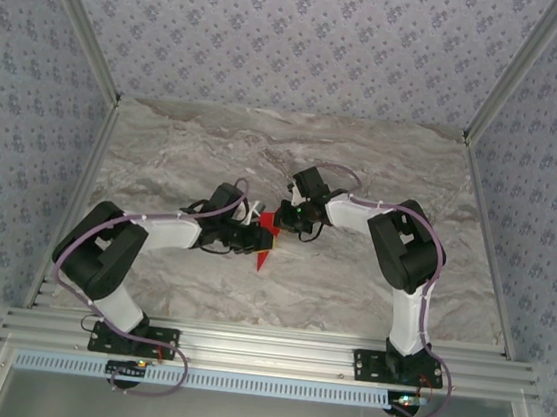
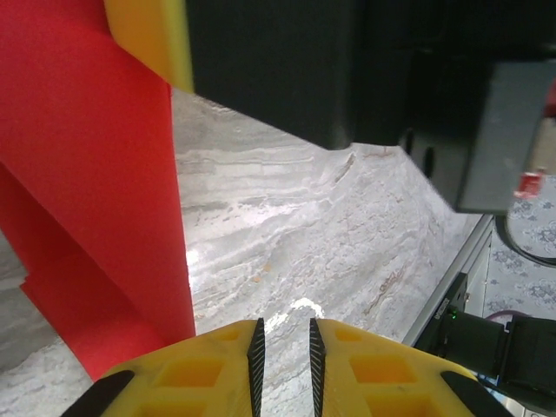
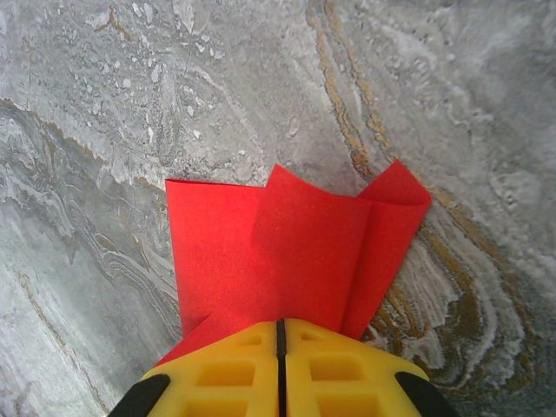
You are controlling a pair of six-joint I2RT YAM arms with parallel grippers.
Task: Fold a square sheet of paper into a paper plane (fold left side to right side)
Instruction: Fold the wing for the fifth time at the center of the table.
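Yellow ribbed fingertips of the right gripper (image 3: 280, 328) sat nearest the right wrist lens, pressed flat together and clamping the near end of the partly folded bright red sheet of paper (image 3: 295, 248). The sheet fanned out over the grey marble-patterned tabletop (image 3: 130, 104) at mid-table, between the two arms. The left gripper (image 2: 284, 334) was barely parted and empty, the tabletop showing through the slit, with the paper just to its left in its own view. For a clean left-to-right fold, the right clamp would probably need to hold firm beside the crease. The left fingers would best take the loose flap near its free edge, carry it across and match edges before pressing, since such thin paper looked ready to buckle. The right wrist view revealed the layering: two flaps curling up from a flatter layer. The left wrist view showed a tall red wall of paper with a yellow finger and a black gripper body at its upper edge. The top view gave a small red patch, with a point towards the arm bases.
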